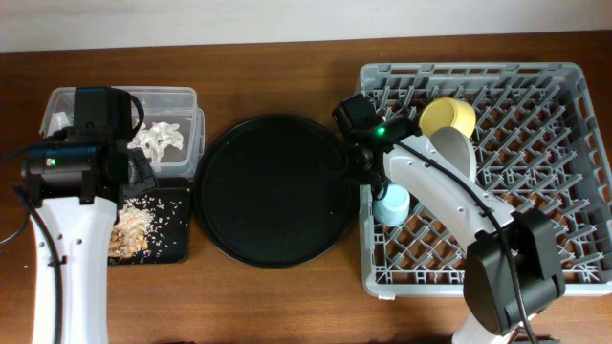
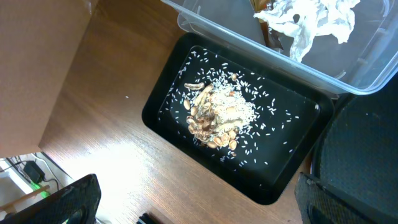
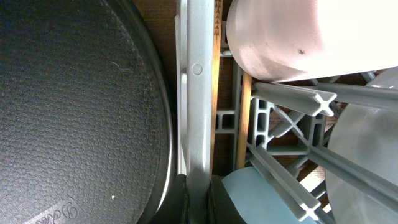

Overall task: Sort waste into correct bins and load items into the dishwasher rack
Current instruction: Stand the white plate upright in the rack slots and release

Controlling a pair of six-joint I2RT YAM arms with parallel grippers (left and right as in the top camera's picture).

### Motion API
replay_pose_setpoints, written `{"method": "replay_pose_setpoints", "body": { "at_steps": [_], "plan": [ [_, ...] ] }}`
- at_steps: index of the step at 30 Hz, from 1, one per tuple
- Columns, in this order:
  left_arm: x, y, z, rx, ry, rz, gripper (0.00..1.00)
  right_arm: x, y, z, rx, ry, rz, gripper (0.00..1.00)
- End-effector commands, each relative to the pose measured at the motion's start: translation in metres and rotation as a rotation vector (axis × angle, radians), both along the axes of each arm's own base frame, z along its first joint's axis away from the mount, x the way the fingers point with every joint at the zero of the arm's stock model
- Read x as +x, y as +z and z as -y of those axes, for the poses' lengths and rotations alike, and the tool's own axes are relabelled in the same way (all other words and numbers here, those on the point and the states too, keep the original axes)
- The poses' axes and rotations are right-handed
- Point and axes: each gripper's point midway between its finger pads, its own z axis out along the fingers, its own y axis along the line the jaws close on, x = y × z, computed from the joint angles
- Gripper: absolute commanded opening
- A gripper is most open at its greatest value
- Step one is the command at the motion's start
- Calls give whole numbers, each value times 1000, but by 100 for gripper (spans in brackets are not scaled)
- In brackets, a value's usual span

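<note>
My right jaws (image 3: 199, 200) are clenched shut at the left wall of the grey pegged rack (image 3: 199, 93), beside the round tray (image 3: 74, 112). Inside sit a pink cup (image 3: 298, 37), blue cup (image 3: 261, 199), yellow bowl (image 1: 448, 117) and pale plate (image 1: 457, 151). My left jaws (image 2: 205, 211) hang wide open over beige scraps (image 2: 217, 115) in the black bin (image 2: 311, 143). White tissue (image 2: 305, 22) lies in the clear tub (image 2: 224, 31).

Through my right wrist view I find one raised script mark (image 3: 61, 208) pressed into the round black tray (image 3: 74, 93), close to its rim, too faint and skewed to read; no other lettering is legible
</note>
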Motion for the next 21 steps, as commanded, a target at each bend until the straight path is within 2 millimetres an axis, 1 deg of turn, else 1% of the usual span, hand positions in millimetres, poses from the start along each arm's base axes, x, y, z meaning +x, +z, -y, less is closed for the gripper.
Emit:
{"method": "replay_pose_setpoints", "body": {
  "at_steps": [1,7,8,9,10,11,14,15,16,17,18,20,21],
  "plan": [
    [-1,6,-2,12,3,16,99,-8,-6,8,-38,12,-32,4],
    [-1,6,-3,12,3,16,99,-7,-5,9,-52,58,-35,4],
    [-1,6,-3,12,3,16,99,-7,-5,8,-51,58,-33,14],
    [-1,6,-3,12,3,16,99,-5,-3,7,-48,58,-27,35],
    [-1,6,-2,12,3,16,99,-4,1,7,-46,58,-23,52],
    [-1,6,-2,12,3,16,99,0,9,5,-42,58,-12,53],
    [-1,6,-2,12,3,16,99,19,64,-4,-16,103,72,57],
    [-1,6,-2,12,3,16,99,26,97,-9,12,104,120,59],
    [-1,6,-2,12,3,16,99,29,134,-14,53,109,167,69],
    [-1,6,-3,12,3,16,99,29,161,-14,69,108,201,98],
    [-1,6,-2,12,3,16,99,31,177,-16,84,108,238,98],
    [-1,6,-3,12,3,16,99,40,199,-20,114,107,309,98],
    [-1,6,-2,12,3,16,99,42,199,-21,117,107,315,98]
  ]
}}
